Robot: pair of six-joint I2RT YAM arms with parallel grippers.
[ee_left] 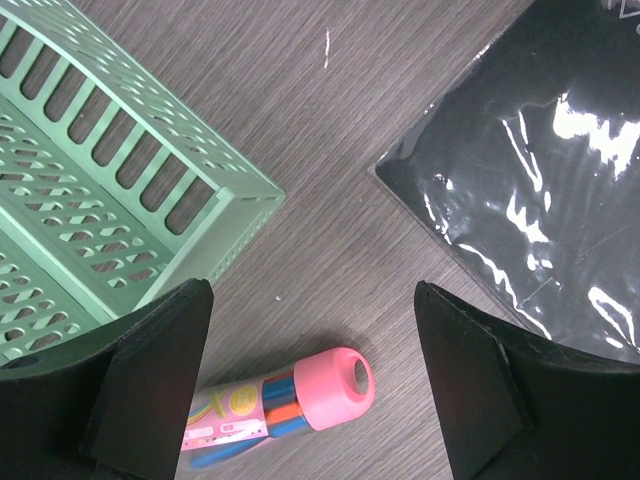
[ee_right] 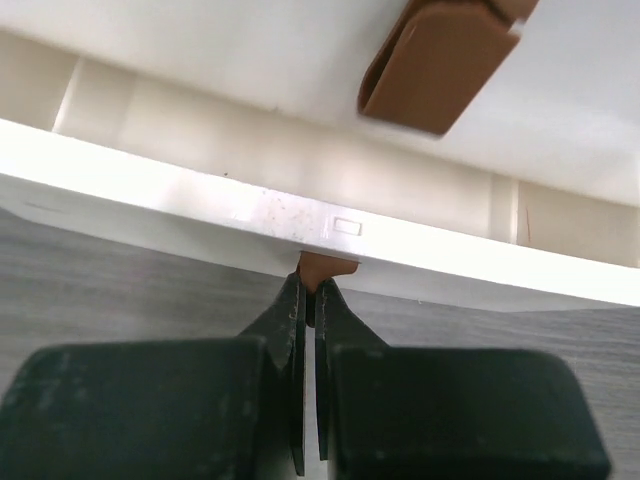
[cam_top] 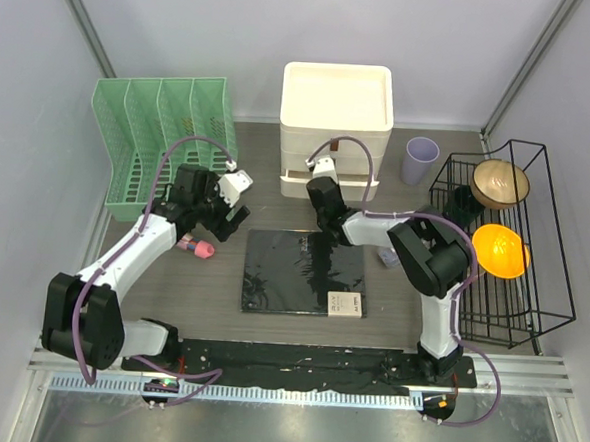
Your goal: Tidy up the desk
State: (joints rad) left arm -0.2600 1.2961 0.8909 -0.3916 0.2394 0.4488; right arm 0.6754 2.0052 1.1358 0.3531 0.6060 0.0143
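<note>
The desk [cam_top: 211,288] is a dark wood-grain tabletop. A clear tube of coloured markers with a pink cap [cam_top: 199,247] lies on it beside the green file rack [cam_top: 160,138]. My left gripper [cam_top: 215,226] is open just above it. In the left wrist view the tube [ee_left: 285,400] lies between the spread fingers of the left gripper [ee_left: 312,300]. My right gripper [cam_top: 322,181] is at the cream drawer unit [cam_top: 337,108]. In the right wrist view it [ee_right: 310,288] is shut on the brown handle [ee_right: 327,266] of the lower drawer [ee_right: 200,205], which stands slightly pulled out.
A black notebook [cam_top: 305,272] lies mid-desk, its corner also showing in the left wrist view [ee_left: 540,170]. A purple cup [cam_top: 420,161] stands right of the drawers. A black wire rack [cam_top: 512,284] at the right holds a wooden bowl [cam_top: 500,183] and an orange bowl [cam_top: 501,250].
</note>
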